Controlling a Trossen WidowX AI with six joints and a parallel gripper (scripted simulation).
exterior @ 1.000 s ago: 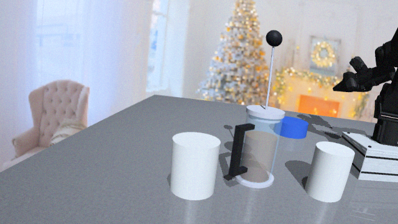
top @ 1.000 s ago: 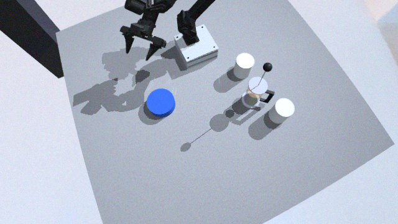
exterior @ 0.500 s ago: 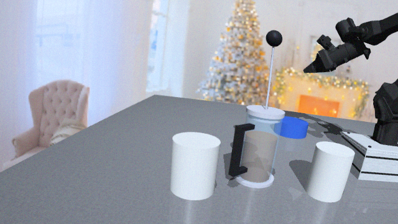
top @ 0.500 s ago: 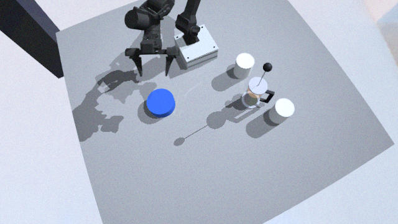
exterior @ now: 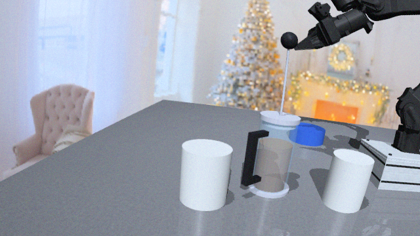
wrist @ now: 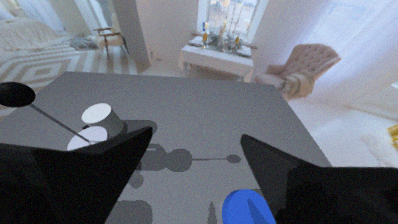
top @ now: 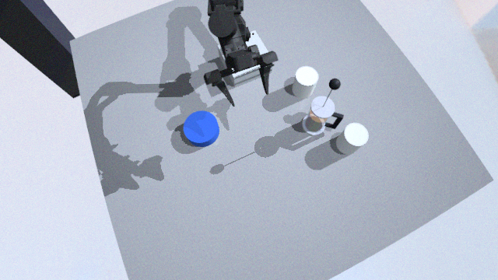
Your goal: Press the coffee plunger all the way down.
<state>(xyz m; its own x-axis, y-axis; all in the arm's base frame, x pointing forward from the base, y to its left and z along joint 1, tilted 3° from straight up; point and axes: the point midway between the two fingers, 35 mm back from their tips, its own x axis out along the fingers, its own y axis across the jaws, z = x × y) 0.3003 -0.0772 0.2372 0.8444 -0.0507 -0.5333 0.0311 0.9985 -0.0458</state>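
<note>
The coffee press (top: 320,113) (exterior: 273,164) stands upright, a clear glass with brown content, white lid and black handle. Its plunger is fully raised: a thin rod with a black ball knob (top: 334,84) (exterior: 289,40) (wrist: 16,94) high above the lid. My gripper (top: 250,99) (wrist: 197,134) is wide open and empty. In the top view it hangs left of the press, above the table near the arm's base. In the exterior view its fingertips appear beside the knob, but the top view shows them apart. In the wrist view the knob is left of both fingers, and the lid is partly hidden by the left finger.
One white cylinder (top: 305,83) (exterior: 349,180) stands on the press's arm-base side. Another white cylinder (top: 353,138) (exterior: 206,175) stands close to the press near its handle. A low blue cylinder (top: 201,128) (exterior: 310,134) (wrist: 245,207) lies below and left of the gripper in the top view.
</note>
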